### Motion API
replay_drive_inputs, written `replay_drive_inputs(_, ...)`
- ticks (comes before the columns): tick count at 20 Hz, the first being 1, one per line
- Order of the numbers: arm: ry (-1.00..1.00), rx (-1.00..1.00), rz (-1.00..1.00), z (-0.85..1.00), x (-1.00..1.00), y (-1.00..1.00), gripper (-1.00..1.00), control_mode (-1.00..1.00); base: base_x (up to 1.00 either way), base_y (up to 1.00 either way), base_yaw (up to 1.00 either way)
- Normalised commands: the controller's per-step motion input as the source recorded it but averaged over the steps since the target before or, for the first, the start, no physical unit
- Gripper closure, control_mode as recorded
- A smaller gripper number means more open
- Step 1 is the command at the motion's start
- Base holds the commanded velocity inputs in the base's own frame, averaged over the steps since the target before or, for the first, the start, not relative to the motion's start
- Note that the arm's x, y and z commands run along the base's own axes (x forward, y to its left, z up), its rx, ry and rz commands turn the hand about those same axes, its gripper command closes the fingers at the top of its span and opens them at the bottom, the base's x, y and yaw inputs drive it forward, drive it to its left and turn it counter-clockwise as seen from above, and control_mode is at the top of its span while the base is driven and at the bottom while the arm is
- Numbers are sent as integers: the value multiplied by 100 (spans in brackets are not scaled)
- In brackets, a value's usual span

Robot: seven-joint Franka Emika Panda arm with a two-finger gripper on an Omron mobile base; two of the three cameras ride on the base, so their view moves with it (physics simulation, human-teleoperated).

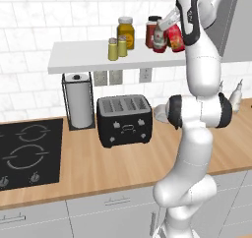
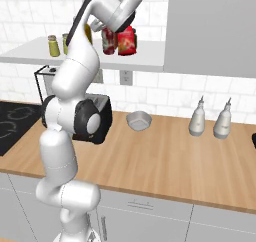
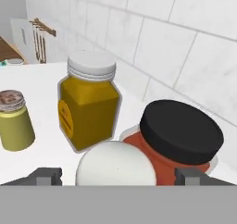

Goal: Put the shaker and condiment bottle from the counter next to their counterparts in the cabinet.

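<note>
Claw (image 3: 115, 176) pinches round pale-capped condiment bottle (image 1: 159, 39) beside squat dark-lidded red jar (image 3: 178, 146); flat white cabinet (image 1: 83, 57).

You have two small yellow-green shakers (image 1: 113, 49) with grey caps standing upright, side by side with a small gap between them, on the white cabinet shelf (image 1: 78, 60), left of the amber jar. Your red condiment bottle (image 1: 159, 39) with its pale cap (image 3: 115, 165) stands upright at the shelf, close in front of the wide dark-red jar (image 3: 178, 144) with the dark lid. The light-wood surface (image 1: 123, 163) runs below, black hob at its left
</note>
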Motion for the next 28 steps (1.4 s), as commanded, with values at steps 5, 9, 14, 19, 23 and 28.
replay_drive_inputs(5,-1,-4,6,-2,-39,1,-100,-100,0,0,0)
replay_drive_inputs(9,-2,-3,5,-14,-92,11,-100,-100,0,0,0)
replay_drive_inputs(14,0,0,6,-39,-100,26,-100,-100,0,0,0)
replay_drive_inputs(19,0,0,6,-89,-100,42,-100,-100,0,0,0)
replay_drive_inputs(23,0,-2,1,-87,-100,33,-100,-100,0,0,0)
replay_drive_inputs(28,0,0,0,-70,-100,14,-100,-100,0,0,0)
